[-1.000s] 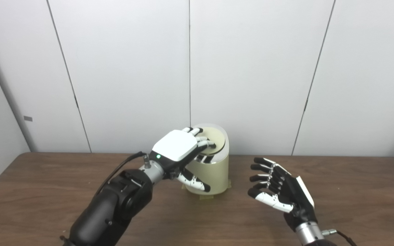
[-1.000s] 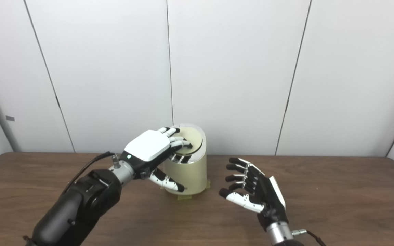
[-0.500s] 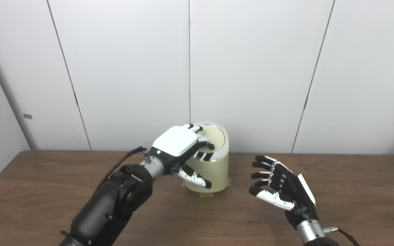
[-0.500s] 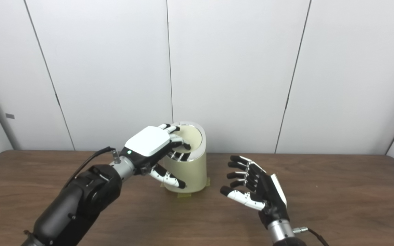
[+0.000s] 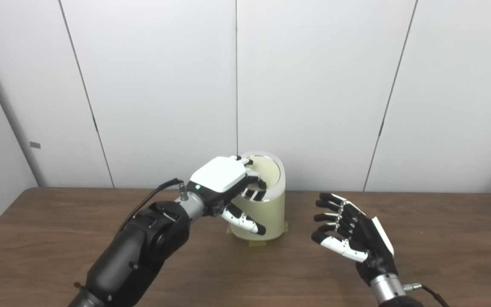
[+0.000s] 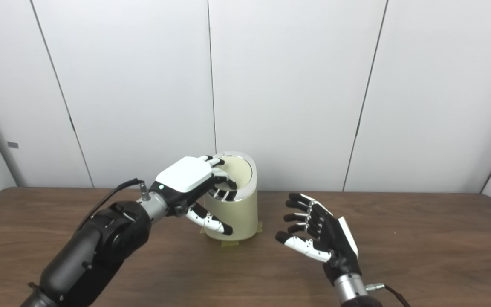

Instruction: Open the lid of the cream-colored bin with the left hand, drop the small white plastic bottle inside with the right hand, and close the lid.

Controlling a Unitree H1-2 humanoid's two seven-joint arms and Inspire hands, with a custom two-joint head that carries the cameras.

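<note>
The cream-colored bin [image 5: 269, 217] stands upright at the middle back of the table. Its round lid [image 5: 270, 171] sits inside a shiny rim. My left hand [image 5: 220, 178] lies over the bin's near left edge. Its fingers are bent onto the near part of the lid, and its thumb reaches down across the bin's front wall. It grips nothing. My right hand [image 5: 352, 232] hovers to the right of the bin, apart from it, palm facing left, fingers spread and empty. No small white bottle is in view.
The brown wooden table [image 5: 441, 238] carries only the bin, which is held down by tape at its base [image 5: 257, 244]. White wall panels stand close behind it.
The lid, tilted up at its far side a second ago, has settled lower inside the rim. My left hand has dropped slightly with it. The camera has shifted a little. My right hand has barely moved.
</note>
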